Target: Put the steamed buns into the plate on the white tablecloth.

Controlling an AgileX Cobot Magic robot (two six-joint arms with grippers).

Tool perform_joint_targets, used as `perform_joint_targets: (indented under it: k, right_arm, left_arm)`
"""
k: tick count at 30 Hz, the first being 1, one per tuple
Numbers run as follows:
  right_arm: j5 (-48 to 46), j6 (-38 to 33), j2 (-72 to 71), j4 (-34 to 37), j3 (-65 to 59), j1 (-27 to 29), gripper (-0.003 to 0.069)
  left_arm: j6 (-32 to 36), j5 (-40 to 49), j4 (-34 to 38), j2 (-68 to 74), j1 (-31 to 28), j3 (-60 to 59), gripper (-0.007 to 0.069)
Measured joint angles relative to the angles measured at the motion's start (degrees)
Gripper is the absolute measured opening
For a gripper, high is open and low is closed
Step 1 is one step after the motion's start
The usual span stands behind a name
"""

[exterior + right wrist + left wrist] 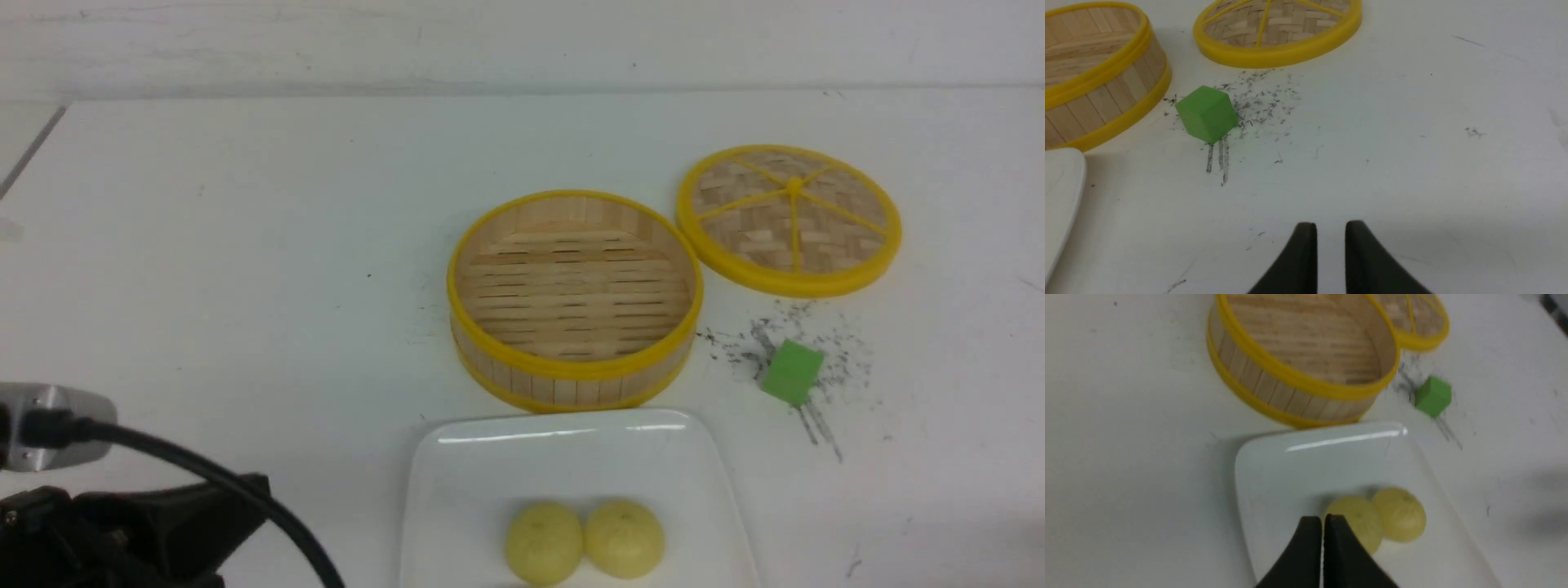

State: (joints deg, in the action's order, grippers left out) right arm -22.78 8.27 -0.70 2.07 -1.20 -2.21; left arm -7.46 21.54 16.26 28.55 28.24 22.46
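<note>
Buns [1376,522] on plate [1274,473] | left tool [1323,517] clenched (empty) just beside | right tool [1331,224] slightly parted

A staged test bench in a lab is suggested rather than a kitchen. The worktop is covered by a plain white tablecloth [245,245] marked with grey scribbles [1261,102], and a bare white wall is seen behind. A bamboo steamer [575,298] and a green block [791,372] are laid out like props, and a black cable [204,474] is seen in the foreground.
</note>
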Motion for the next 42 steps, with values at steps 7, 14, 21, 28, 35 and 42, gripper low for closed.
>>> perform_joint_targets:
  k: [7, 14, 21, 28, 35, 42]
  right_arm:
    - [0.0, 0.0, 0.0, 0.0, 0.0, 0.0, 0.0136]
    - [0.0, 0.0, 0.0, 0.0, 0.0, 0.0, 0.0144]
    - [0.0, 0.0, 0.0, 0.0, 0.0, 0.0, 0.0146]
    - [0.0, 0.0, 0.0, 0.0, 0.0, 0.0, 0.0153]
    - [0.0, 0.0, 0.0, 0.0, 0.0, 0.05, 0.0154]
    - [0.0, 0.0, 0.0, 0.0, 0.0, 0.05, 0.0169]
  left_arm:
    - [-0.11, -4.94, -0.56, 0.05, 0.0, -1.25, 0.0042]
    - [-0.11, -5.13, -2.97, 0.05, 0.0, -1.25, 0.0052]
    - [0.83, -5.19, -6.29, -0.67, 0.0, -1.76, 0.0055]
    - [1.22, -5.38, -14.68, -11.52, -7.22, -10.23, 0.0066]
    - [-0.97, -4.82, -20.23, -23.24, -21.49, -19.6, 0.0072]
    - [-5.32, -2.78, -22.57, -29.2, -31.11, -24.03, 0.0073]
